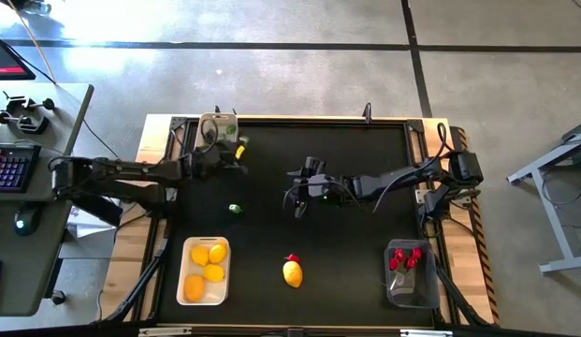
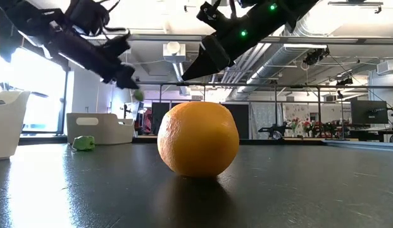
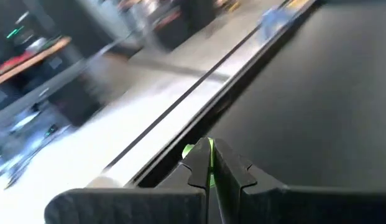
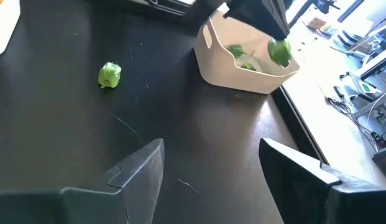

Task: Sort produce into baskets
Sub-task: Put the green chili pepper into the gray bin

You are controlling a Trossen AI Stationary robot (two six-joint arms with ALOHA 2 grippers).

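My left gripper (image 1: 239, 150) is shut on a small green piece (image 4: 280, 51), which it holds over the edge of the beige-white tub (image 4: 242, 71). The tub stands at the table's far left and has green pieces in it. Another green piece (image 1: 235, 209) lies on the black table. An orange lies near the front with a red piece (image 1: 292, 257) beside it, and it fills the middle of the low view (image 2: 198, 139). My right gripper (image 1: 299, 195) is open and empty above the table's middle. My left gripper pinches the small green piece (image 3: 209, 163) between its two fingertips. The fingers slant downward. The piece is lifted clear and sits above the tub's rim (image 4: 286, 70).
A white tray (image 1: 185, 281) with several lemons stands at the front left. A transparent bin (image 1: 426, 290) with red pieces stands at the front right. Bare black table lies between them and around the loose green piece.
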